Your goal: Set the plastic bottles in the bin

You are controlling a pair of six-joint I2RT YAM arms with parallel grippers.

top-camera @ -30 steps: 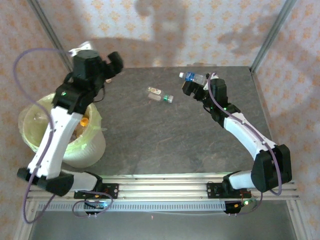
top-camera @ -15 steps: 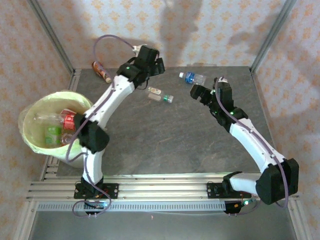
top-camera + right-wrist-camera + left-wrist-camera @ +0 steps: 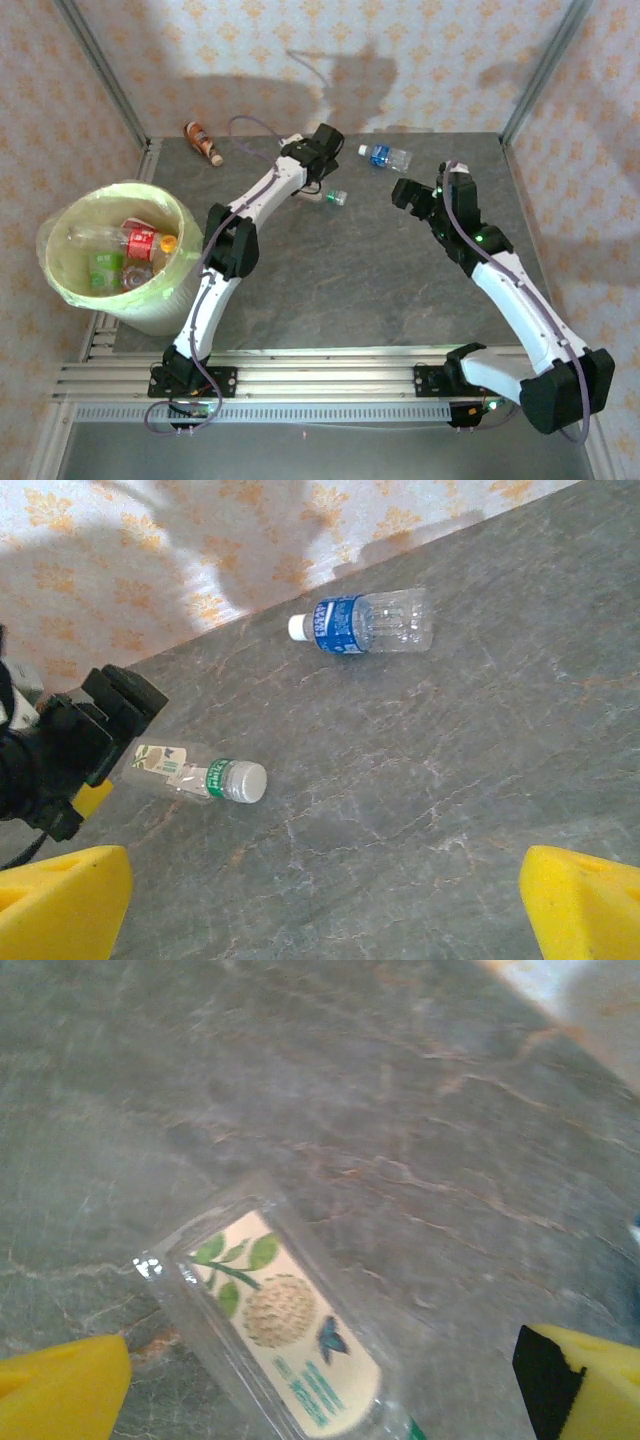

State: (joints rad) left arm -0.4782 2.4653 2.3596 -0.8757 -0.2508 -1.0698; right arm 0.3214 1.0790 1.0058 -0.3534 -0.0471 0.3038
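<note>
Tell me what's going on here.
The bin already holds several bottles. The left gripper is open over a white-capped bottle lying mid-table and is not yet gripping it. The right gripper hovers nearby, open and empty. A blue-label bottle and a brown one lie at the table's far edge.

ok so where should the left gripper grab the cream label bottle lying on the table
Grip the cream-label bottle at its labelled mid-body, from straight above. It lies flat on the table, and that part is broad and straight-sided. The open left gripper hangs over it, but the bottle runs diagonally between the fingers, so twisting the wrist first would likely square the pinch.
</note>
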